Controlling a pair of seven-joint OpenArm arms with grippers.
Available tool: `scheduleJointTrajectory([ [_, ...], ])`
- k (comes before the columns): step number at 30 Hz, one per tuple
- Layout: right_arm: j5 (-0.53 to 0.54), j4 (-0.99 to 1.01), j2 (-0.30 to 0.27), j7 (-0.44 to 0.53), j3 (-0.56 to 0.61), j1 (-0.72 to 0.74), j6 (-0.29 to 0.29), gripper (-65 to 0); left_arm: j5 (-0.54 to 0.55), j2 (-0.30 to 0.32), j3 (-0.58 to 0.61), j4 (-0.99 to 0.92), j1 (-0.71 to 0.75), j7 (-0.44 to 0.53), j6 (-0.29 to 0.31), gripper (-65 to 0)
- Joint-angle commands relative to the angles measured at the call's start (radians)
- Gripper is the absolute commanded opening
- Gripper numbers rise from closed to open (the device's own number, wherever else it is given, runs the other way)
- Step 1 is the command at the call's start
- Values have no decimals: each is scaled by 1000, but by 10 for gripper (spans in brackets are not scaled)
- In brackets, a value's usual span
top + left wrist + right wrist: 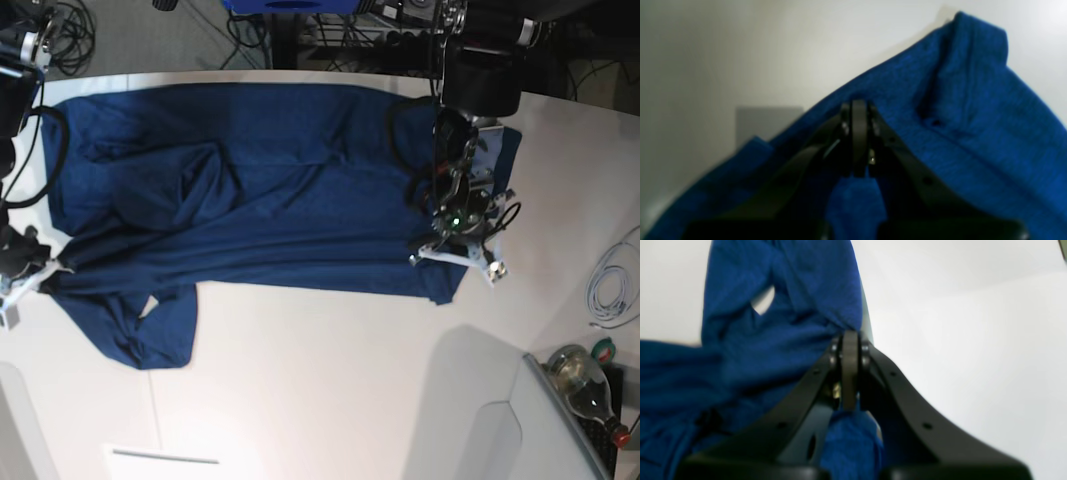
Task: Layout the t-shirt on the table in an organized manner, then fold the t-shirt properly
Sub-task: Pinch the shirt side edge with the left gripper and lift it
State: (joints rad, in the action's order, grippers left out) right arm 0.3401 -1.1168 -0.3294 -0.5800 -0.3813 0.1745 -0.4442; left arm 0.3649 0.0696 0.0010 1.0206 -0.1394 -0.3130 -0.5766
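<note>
- The big white table (300, 400) is under everything.
- The dark blue t-shirt (300, 190) lies wrinkled and stretched out along the table edge by the arms, with a loose flap toward the middle.
- The right gripper (850, 336) is shut tight, pinching the t-shirt's edge.
- The left gripper (859, 105) is shut too, at the t-shirt; I can't tell if it pinches any cloth.
</note>
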Motion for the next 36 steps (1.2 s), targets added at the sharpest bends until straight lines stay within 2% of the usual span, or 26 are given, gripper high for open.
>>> scheduleJointTrajectory([
  [1, 15, -16, -17, 19, -2, 17, -2, -650, -5, 12, -3, 20, 8, 7, -16, -650],
  [6, 15, -16, 9, 21, -2, -3, -6, -650, 3, 32, -5, 100, 62, 11, -16, -650],
  [11, 15, -18, 11, 21, 103, -8, -6, -650, 3, 29, -5, 152, 53, 5, -18, -650],
  [14, 15, -19, 11, 21, 120, -8, -3, -650, 4, 25, -6, 168, 33, 5, -18, -650],
  [24, 17, -22, 11, 21, 121, -8, -3, -650, 6, -27, -3, 165, -6, 4, -16, -650],
  [25, 17, -22, 11, 21, 121, -8, -3, -650, 6, -30, -3, 165, -7, 4, -16, -642],
  [27, 17, -22, 11, 21, 121, -8, -3, -650, 6, -32, 4, 162, -7, 4, -16, -476],
  [29, 17, -22, 11, 21, 121, -7, -3, -650, 6, -32, 7, 157, -7, 4, -16, -388],
  [36, 17, -22, 11, 21, 121, -7, -3, -650, -4, -32, 9, 119, -24, 4, -13, -383],
])
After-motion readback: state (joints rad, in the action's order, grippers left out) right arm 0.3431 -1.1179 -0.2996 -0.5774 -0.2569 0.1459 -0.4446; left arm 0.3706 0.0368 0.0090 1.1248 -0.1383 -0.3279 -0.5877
